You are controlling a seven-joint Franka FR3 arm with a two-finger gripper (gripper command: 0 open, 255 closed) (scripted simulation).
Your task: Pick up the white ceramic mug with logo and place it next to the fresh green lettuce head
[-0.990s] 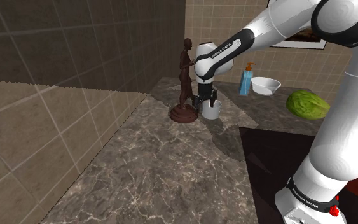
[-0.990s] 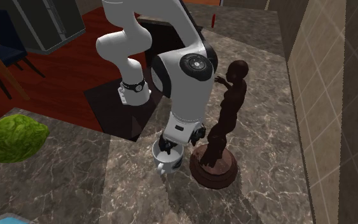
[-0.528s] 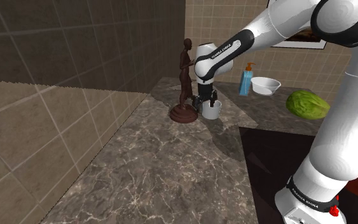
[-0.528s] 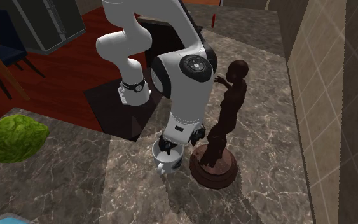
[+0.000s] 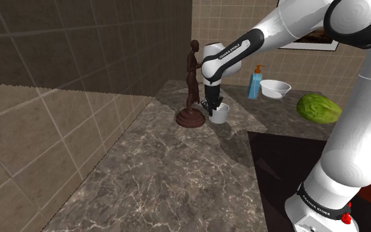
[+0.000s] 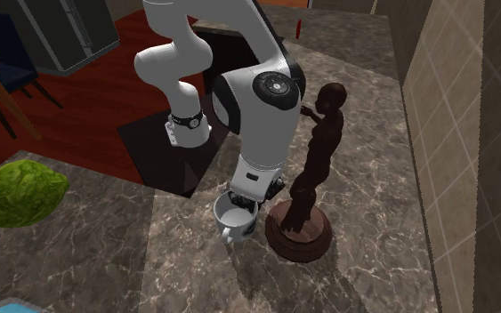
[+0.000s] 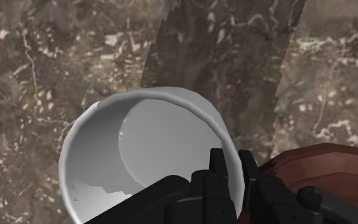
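Note:
The white mug stands on the marble counter right beside the base of a brown figurine. My gripper comes down from above and is shut on the mug's rim. In the wrist view one finger sits inside the mug and the other outside its wall, with the gripper clasping the rim on the figurine's side. From the second exterior view, the mug shows under the gripper. The green lettuce head lies farther along the counter, well apart from the mug, and again as the lettuce.
The figurine and its round base stand very close to my hand. A blue soap bottle and a white bowl sit against the tiled back wall. A dark recessed panel lies by my arm's base.
The fingers were apart around the mug's rim and have now shut on it. The hand and mug have shifted slightly; the rest of the arm holds its pose.

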